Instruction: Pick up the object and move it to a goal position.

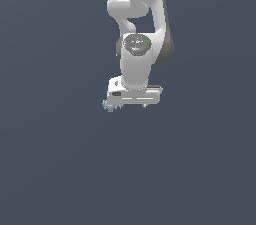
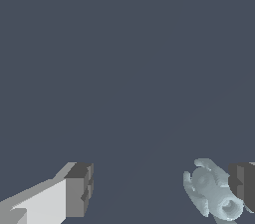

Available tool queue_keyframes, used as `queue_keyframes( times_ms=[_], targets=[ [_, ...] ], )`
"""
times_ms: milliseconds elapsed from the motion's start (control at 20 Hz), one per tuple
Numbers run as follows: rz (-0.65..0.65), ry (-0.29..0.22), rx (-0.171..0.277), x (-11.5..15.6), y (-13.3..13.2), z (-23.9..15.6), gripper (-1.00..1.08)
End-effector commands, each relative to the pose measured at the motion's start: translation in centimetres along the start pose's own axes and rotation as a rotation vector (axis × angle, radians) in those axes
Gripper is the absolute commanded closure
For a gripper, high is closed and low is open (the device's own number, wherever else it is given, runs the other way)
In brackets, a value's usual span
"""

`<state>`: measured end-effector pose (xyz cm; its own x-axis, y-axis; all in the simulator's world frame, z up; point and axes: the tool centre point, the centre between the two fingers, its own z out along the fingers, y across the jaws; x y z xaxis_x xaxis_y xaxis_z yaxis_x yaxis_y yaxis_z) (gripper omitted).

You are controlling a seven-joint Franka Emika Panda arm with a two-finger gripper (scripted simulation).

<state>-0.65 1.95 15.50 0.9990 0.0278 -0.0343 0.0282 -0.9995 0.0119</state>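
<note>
Lying beside one finger (image 2: 79, 193): object (image 2: 211, 195).

One arm, one tool, one object

A single white robot arm (image 1: 136, 24) carries one tool (image 2: 162, 190) with two dark-padded fingers (image 2: 79, 189), and one pale blue-grey lumpy object (image 2: 211, 194) is present.

Plain dark slate-grey ground (image 1: 50, 169).

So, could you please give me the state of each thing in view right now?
End effector: open, fingers wide apart.
Object: not between the fingers, close beside one finger, far from the other; contact cannot be told; not gripped.
Arm: reaching down, end effector low by the object.
</note>
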Motion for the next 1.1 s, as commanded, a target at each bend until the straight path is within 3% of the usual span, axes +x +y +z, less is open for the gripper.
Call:
queue_keyframes(
  times_ms=[0,450,1050],
  targets=[
    [0.0,0.0,0.0,0.0,0.0,0.0,-0.92],
    [0.024,0.042,0.0,0.9,2.8,-1.9,-0.92],
    [0.117,0.039,0.007,-0.3,3.9,-0.4,-0.92]
  ],
)
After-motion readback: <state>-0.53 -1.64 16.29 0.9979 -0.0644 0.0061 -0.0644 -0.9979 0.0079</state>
